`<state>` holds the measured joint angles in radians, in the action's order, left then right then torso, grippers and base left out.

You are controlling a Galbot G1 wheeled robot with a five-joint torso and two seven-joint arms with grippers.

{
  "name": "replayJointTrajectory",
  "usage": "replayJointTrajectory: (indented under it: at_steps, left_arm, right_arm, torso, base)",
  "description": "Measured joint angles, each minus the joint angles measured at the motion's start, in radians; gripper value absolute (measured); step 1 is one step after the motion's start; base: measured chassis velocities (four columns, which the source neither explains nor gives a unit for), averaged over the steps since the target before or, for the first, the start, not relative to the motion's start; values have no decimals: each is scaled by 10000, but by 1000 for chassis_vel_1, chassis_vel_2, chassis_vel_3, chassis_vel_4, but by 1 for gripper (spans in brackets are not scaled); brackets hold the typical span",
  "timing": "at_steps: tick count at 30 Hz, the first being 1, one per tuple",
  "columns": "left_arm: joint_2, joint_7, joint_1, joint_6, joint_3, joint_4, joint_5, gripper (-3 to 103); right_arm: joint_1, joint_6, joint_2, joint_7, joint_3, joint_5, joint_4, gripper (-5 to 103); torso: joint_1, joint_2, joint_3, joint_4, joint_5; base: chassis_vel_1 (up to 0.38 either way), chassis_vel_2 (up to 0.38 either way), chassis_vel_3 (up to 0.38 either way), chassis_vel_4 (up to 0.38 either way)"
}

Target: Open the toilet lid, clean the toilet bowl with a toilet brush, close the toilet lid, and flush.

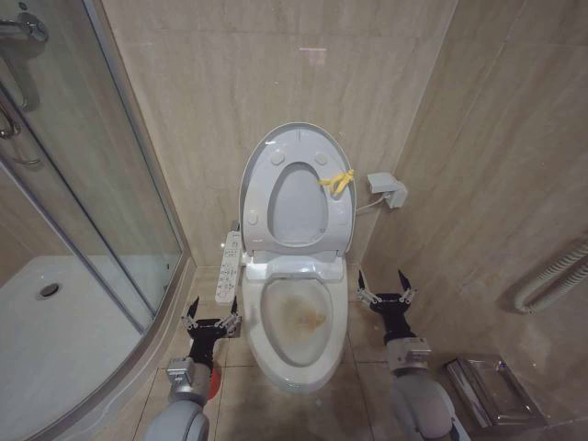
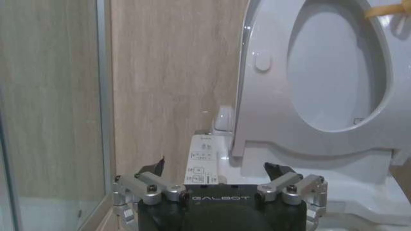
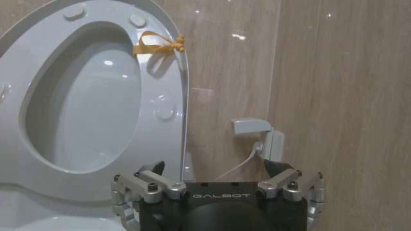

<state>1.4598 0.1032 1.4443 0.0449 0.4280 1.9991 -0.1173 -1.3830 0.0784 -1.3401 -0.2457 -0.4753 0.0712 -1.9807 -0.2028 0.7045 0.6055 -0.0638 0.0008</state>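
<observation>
The toilet lid (image 1: 299, 204) stands raised against the back wall, and the seat ring (image 1: 276, 165) is lifted against it. A yellow tie (image 1: 337, 181) hangs at its edge. Below, the toilet bowl (image 1: 296, 317) lies uncovered, with brownish stains inside. My left gripper (image 1: 211, 312) is open low beside the bowl's left rim, holding nothing. My right gripper (image 1: 384, 287) is open beside the right rim, also holding nothing. In the wrist views the left gripper (image 2: 215, 164) and the right gripper (image 3: 214, 165) face the raised lid (image 3: 90, 106). The toilet brush is out of view; a red patch (image 1: 214, 381) shows beside my left forearm.
A glass shower enclosure (image 1: 101, 202) and white shower tray (image 1: 55, 331) stand close on the left. A control panel (image 1: 228, 266) juts from the toilet's left side. A wall socket (image 1: 387, 190), a white ribbed hose (image 1: 551, 276) and a metal rack (image 1: 491, 390) lie on the right.
</observation>
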Motion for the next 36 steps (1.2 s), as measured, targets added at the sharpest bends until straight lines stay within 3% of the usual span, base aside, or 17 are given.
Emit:
replayJointTrajectory:
  at_steps: [4, 7, 8, 10, 15, 18, 21, 36]
  left_arm:
    - [22, -21, -5, -277, 32, -119, 273, 100]
    - [-141, -115, 10, -1006, 84, -45, 298, 100]
    - [-141, -115, 10, -1006, 84, -45, 298, 100]
    - [-395, -175, 96, -1531, 239, 509, 356, 100]
    - [-1015, 93, 730, -1536, 473, 1964, 255, 100]
    - [-1102, 235, 984, -1623, 554, 1883, 205, 100]
    - [-1087, 654, 1170, -2132, 589, 1164, 178, 100]
    - [-891, 706, 1261, -2635, 517, 710, 373, 100]
  right_arm:
    - [0, 0, -1, 0, 1, 0, 0, 100]
    - [0, 0, -1, 1, 1, 0, 0, 100]
    - [0, 0, -1, 1, 1, 0, 0, 100]
    - [0, 0, -1, 0, 1, 0, 1, 100]
    - [0, 0, -1, 0, 0, 0, 0, 100]
    - [0, 0, -1, 0, 0, 0, 0, 100]
    - [0, 0, -1, 0, 0, 0, 0, 100]
    - [0, 0, -1, 0, 0, 0, 0, 100]
  torso:
    - [0, 0, 0, -2, -5]
    - [-1, 0, 0, -3, -9]
    - [-1, 0, 0, -3, -9]
    - [-1, 0, 0, -3, -9]
    - [-1, 0, -1, -4, -6]
    - [0, 0, -1, -1, -6]
    - [-1, 0, 0, -2, -13]
    - [-1, 0, -1, -3, -8]
  base:
    - [0, 0, 0, 0]
    - [0, 0, 0, 0]
    - [0, 0, 0, 0]
    - [0, 0, 0, 0]
    - [0, 0, 0, 0]
    - [0, 0, 0, 0]
    - [0, 0, 0, 0]
    - [0, 0, 0, 0]
